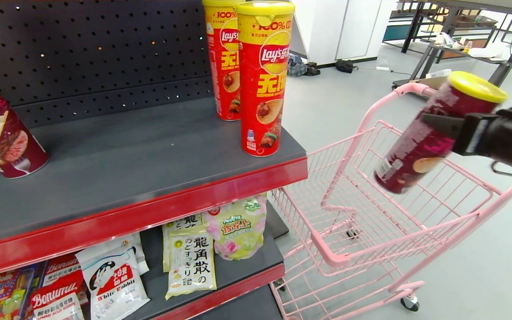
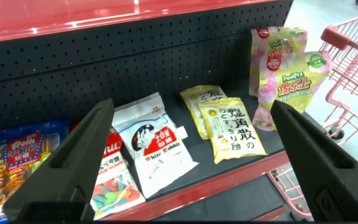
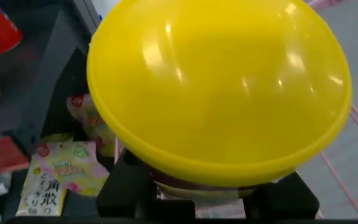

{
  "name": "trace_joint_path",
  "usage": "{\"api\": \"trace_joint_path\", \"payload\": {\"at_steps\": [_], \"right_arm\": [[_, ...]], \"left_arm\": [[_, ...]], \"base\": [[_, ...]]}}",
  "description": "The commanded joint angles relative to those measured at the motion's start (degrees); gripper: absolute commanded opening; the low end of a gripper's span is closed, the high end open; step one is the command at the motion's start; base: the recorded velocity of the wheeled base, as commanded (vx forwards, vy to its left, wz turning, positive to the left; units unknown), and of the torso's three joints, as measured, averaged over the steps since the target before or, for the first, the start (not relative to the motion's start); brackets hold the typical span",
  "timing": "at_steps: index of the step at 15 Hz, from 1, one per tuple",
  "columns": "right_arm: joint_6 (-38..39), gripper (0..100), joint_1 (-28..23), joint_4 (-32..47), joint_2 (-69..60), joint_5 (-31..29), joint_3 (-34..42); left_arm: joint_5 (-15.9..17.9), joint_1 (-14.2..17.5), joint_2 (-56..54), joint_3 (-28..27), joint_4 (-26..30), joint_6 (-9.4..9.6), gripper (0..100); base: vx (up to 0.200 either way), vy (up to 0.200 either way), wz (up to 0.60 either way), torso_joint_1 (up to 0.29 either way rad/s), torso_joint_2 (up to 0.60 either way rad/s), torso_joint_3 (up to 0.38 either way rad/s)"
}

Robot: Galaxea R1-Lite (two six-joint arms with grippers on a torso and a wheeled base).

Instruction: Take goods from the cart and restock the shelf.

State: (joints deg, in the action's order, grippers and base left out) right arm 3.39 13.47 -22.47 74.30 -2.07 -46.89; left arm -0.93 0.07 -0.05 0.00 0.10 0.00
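Right gripper (image 1: 436, 126) pinching maroon can (image 1: 409, 155) over pink cart (image 1: 327, 255); left gripper (image 2: 192, 124) spread wide, facing snack bags (image 2: 157, 146)

Right gripper (image 1: 436, 126) clamps a tilted can (image 1: 409, 155); left gripper (image 2: 192, 106) spread wide.

Left can (image 1: 2, 133): cut off by the head view's left edge. Rear red can (image 1: 222, 66): partly hidden behind front red can (image 1: 265, 89). Yellow lid (image 3: 219, 87) conceals most of the held can (image 1: 416, 142) body.
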Motion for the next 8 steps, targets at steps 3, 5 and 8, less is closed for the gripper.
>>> {"api": "trace_joint_path", "payload": {"at_steps": [3,5,8], "right_arm": [[-2.33,0,-6.97,40.05,-41.96,-4.34,8.56],[-2.25,0,-9.6,49.27,-48.9,-4.08,8.65],[-5.94,0,-9.43,49.1,-51.36,-5.93,10.85]], "left_arm": [[-0.04,0.01,0.05,0.0,-0.01,0.0,100],[-0.04,0.01,0.05,0.0,-0.01,0.0,100],[-0.04,0.01,0.05,0.0,-0.01,0.0,100]], "base": [[0.0,0.0,0.0,0.0,0.0,0.0],[0.0,0.0,0.0,0.0,0.0,0.0],[0.0,0.0,0.0,0.0,0.0,0.0]]}}
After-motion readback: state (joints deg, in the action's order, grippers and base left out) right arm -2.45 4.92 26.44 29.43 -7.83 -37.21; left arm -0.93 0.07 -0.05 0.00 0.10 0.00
